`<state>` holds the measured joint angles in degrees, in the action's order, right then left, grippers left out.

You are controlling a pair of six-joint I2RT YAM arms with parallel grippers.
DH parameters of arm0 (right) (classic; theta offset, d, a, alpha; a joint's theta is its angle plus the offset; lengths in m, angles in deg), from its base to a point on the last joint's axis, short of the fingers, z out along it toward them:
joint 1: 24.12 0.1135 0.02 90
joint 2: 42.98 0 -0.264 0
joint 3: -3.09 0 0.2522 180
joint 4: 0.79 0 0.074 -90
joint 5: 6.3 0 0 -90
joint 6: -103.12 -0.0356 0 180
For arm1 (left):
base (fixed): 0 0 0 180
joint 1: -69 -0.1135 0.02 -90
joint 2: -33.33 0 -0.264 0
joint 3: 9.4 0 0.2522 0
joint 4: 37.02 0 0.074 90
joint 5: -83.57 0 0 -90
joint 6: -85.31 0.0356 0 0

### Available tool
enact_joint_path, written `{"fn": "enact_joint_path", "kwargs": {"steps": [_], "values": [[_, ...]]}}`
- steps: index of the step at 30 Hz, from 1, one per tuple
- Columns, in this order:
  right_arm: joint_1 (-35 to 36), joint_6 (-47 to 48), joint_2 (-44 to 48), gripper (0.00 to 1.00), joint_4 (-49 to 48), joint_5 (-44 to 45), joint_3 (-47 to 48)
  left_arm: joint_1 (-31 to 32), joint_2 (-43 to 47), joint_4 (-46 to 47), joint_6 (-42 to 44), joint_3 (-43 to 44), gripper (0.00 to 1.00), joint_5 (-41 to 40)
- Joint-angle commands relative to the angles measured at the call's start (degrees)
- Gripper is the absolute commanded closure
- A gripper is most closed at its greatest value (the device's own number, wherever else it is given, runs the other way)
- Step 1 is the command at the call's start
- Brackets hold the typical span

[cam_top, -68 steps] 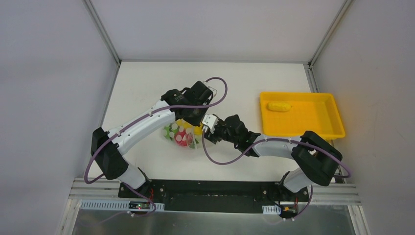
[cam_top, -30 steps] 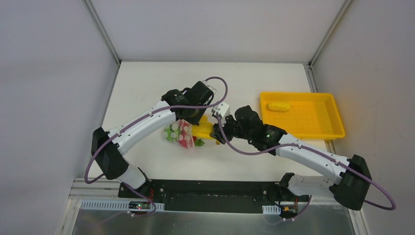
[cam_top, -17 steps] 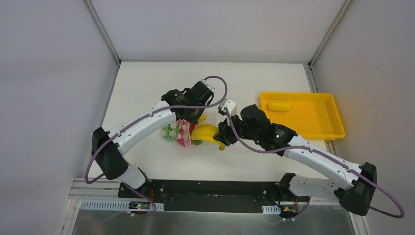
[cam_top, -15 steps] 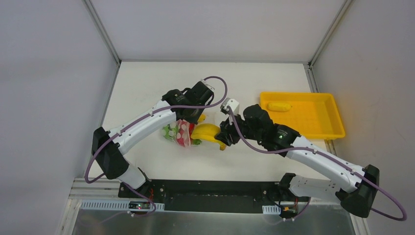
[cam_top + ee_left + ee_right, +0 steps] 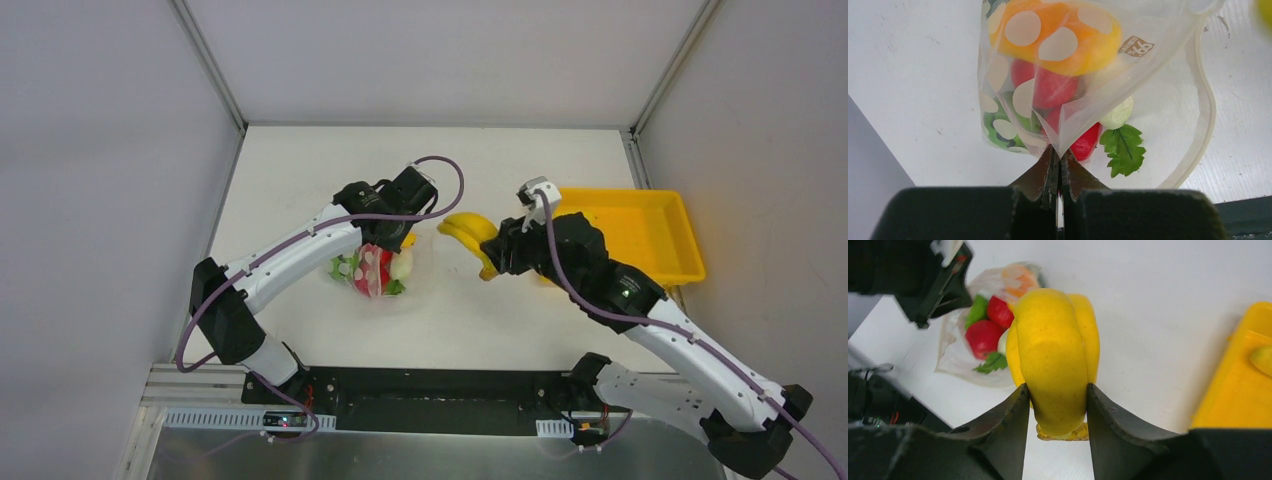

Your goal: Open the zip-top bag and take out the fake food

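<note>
The clear dotted zip-top bag [image 5: 385, 270] lies mid-table, holding red, orange, white and green fake food [image 5: 1063, 37]. My left gripper [image 5: 1057, 157] is shut on the bag's edge [image 5: 1068, 127] and holds it up; in the top view it sits over the bag [image 5: 385, 243]. The bag's mouth gapes to the right. My right gripper [image 5: 1055, 392] is shut on the yellow banana bunch [image 5: 1054, 347] and holds it in the air, clear of the bag, between the bag and the tray [image 5: 472, 236]. The bag also shows in the right wrist view [image 5: 979, 337].
A rigid yellow tray [image 5: 650, 250] stands at the right, partly behind my right arm; its edge shows in the right wrist view [image 5: 1233, 380] with a yellow piece [image 5: 1262, 359] in it. Grey walls enclose the white table on three sides.
My right gripper has pulled the banana out of the bag, lifted it and moved it right toward the tray. My left gripper has kept its hold on the bag.
</note>
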<state>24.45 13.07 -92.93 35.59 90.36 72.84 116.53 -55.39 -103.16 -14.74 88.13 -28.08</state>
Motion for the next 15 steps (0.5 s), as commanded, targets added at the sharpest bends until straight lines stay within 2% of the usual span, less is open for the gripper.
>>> {"fn": "enact_joint_path", "kwargs": {"steps": [1,6,9,12,15], "values": [[-1.0,-6.9,5.9,1.0,0.3,17.9,-1.0,-0.5,0.1,-1.7,-0.8,2.2,1.0,-1.7],[-3.1,-10.4,11.1,1.0,-2.2,39.6,-5.4,-0.6,0.4,-1.6,-0.7,2.3,1.0,-0.3],[-5.9,-11.4,13.9,1.0,-6.7,48.0,-8.7,-0.5,0.7,-1.5,-0.7,2.3,1.0,0.1],[-11.0,-12.4,14.2,1.0,-11.4,50.3,-11.6,-0.6,1.0,-1.4,-0.6,2.3,1.0,0.5],[-18.7,-15.6,11.8,1.0,-13.1,45.1,-13.3,-0.6,1.3,-1.4,-0.5,2.2,1.0,0.9]]}}
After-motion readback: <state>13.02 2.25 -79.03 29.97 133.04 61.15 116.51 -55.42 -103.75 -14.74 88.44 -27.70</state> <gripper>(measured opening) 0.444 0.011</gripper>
